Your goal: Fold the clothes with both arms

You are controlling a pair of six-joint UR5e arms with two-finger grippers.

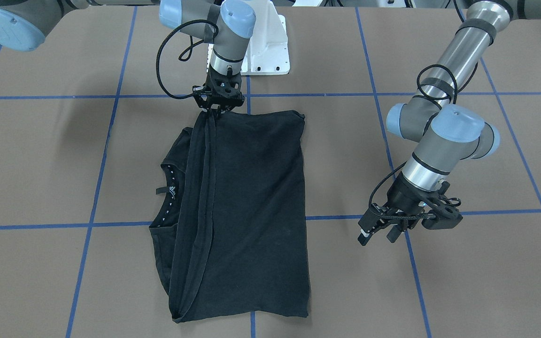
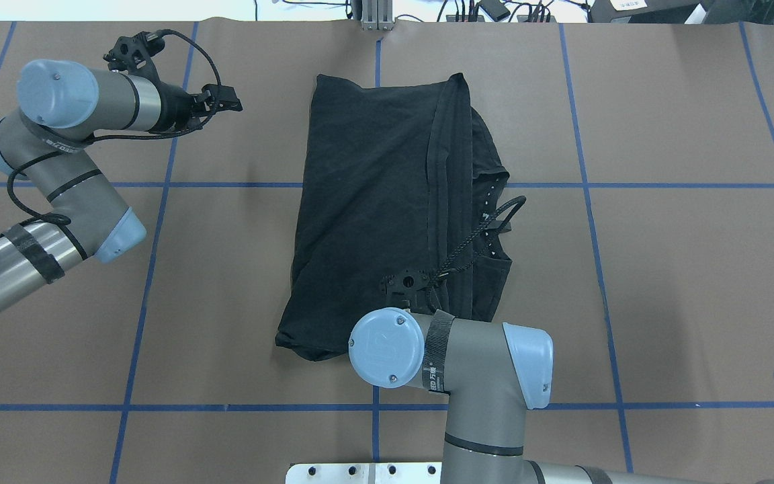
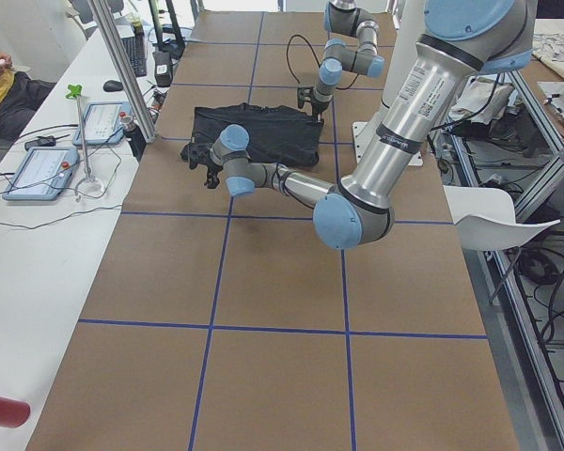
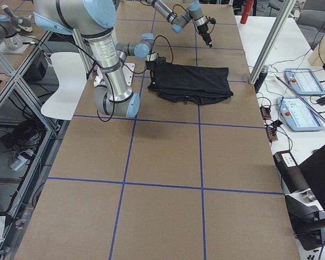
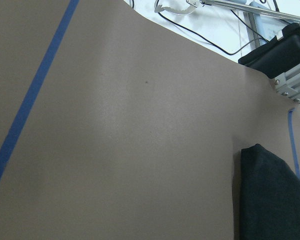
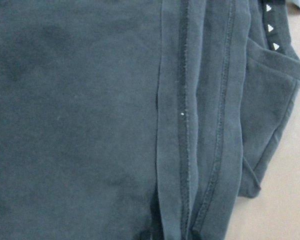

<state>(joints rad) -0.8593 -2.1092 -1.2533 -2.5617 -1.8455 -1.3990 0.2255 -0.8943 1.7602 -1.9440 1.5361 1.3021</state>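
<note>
A: Where is the T-shirt [image 1: 256, 197] sitting?

B: It is lying mid-table [image 1: 439, 291], already doubled into 1 long panel. Its long axis is running straight away from the robot's base. The collar [image 1: 167, 188] is peeking out on the robot's right side.

A: What are the claws doing?

B: The right gripper [image 1: 215, 109] is sitting at the base-side end. The hem band [image 1: 202, 211] is rising up into it, so I am reading it as still closing on that hem. The fingertips themselves are hiding under the mount.

The left gripper [image 1: 377, 234] is hanging with its 2 fingers spread, carrying nothing. It is well apart from the cloth, off the shirt's left edge and toward the far end.

A: So what is the next move turning on?

B: The hem band is running along the long axis, from the right gripper out to the far corner. That far end is lying closer to the left arm, and the shirt is lying to that claw's right. I am guessing the left arm is needing to come in sideways for the far hem corner.
</note>
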